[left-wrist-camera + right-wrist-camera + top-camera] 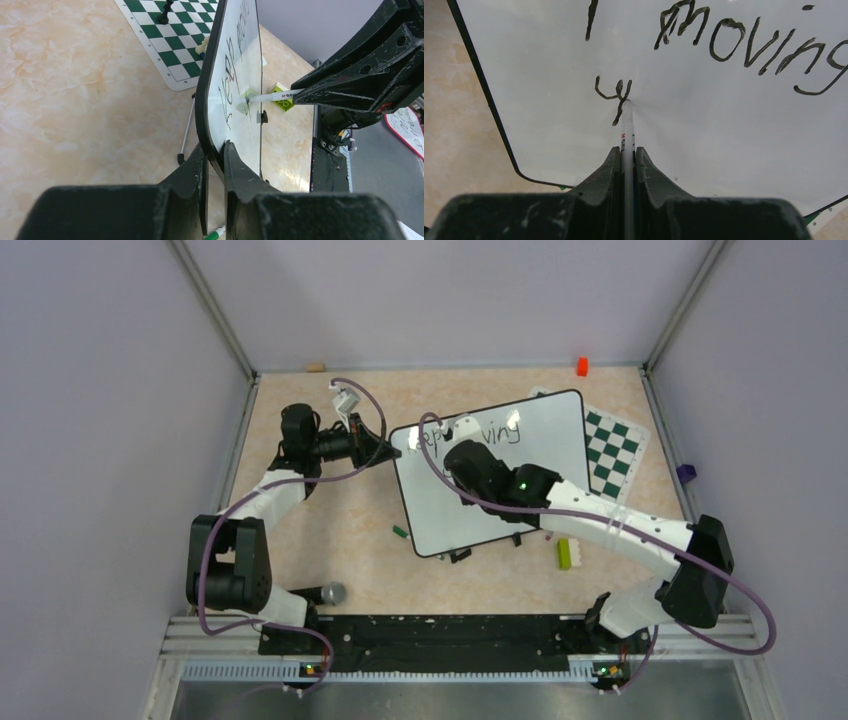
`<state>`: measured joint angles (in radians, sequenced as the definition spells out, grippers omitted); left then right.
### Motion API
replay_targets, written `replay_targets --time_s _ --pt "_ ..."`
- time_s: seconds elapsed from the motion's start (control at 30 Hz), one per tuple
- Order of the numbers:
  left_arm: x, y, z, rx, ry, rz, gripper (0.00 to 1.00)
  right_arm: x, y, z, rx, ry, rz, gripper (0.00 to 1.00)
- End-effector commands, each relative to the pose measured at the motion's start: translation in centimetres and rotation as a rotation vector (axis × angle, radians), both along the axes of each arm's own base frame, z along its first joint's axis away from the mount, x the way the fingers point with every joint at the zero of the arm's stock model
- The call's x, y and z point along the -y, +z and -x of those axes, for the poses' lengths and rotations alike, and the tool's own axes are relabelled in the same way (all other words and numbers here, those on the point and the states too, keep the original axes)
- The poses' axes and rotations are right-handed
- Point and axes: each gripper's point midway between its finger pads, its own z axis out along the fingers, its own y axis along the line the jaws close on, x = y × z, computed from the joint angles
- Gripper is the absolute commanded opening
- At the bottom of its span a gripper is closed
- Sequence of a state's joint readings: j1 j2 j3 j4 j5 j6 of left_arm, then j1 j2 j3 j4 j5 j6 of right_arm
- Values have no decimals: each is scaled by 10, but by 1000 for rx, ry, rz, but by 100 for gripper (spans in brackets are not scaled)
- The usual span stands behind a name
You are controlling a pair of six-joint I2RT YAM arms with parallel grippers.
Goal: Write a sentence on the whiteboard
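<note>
Pressing my marker (626, 127) tip to the whiteboard (550, 445) under the sentence (744, 47), right jaws clamped on the marker, left jaws pinching the whiteboard's rim

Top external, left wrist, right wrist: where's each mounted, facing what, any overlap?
Top external: above and behind the bases, looking down on the whiteboard and chess mat; both arms show.
Left wrist: on left arm, looking along the board's rim toward the mat; left jaws clamp the rim, right jaws hold the marker at right.
Right wrist: on right arm, facing the board's face and the sentence; right jaws shut on the marker.
Shared: wrist views both show marker tip touching board.
</note>
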<state>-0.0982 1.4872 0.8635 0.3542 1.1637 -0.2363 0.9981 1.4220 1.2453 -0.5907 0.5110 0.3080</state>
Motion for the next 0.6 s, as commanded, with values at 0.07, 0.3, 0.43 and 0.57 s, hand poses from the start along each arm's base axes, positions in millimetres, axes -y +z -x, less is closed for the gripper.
replay_targets --time_s 0.07,0.3,0.43,0.57 --pt "15 -30 37 -22 -165 -20 13 -2 48 -19 127 -36 -77 0" --pt "15 -31 38 -25 -165 -20 13 -1 48 -23 139 -46 -64 0" --pt "15 -32 37 -28 -164 -21 13 -3 47 -25 140 -46 -64 0" --pt "15 -32 38 -28 -165 -21 13 -5 45 -25 135 -40 -64 0"
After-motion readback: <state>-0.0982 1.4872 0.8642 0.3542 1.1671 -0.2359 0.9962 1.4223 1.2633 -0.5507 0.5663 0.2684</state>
